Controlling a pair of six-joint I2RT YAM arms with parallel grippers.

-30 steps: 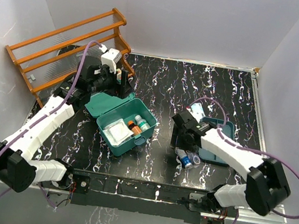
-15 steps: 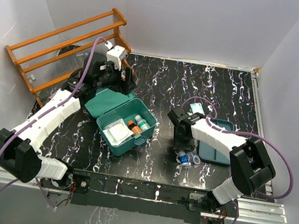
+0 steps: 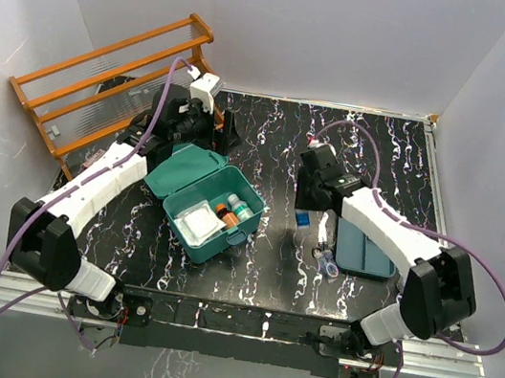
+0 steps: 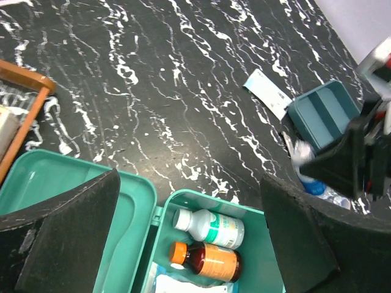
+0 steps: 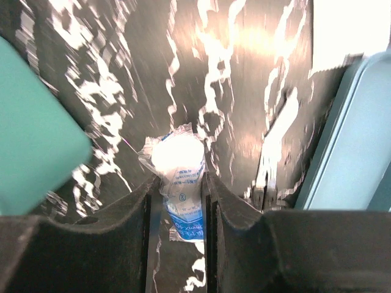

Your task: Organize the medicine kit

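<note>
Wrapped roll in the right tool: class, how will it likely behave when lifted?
The roll looks soft and light, so it probably squashes slightly in the right tool. Its crinkled clear wrap may be slippery. Laid sideways, it could roll.

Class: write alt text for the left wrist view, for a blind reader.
The open teal-green plastic medicine kit lies below the left gripper, whose black fingers stand wide apart. Inside lie a white bottle with a green label and an amber bottle with an orange cap. Beyond, on the black marbled table, sits a shallow teal tray.
</note>
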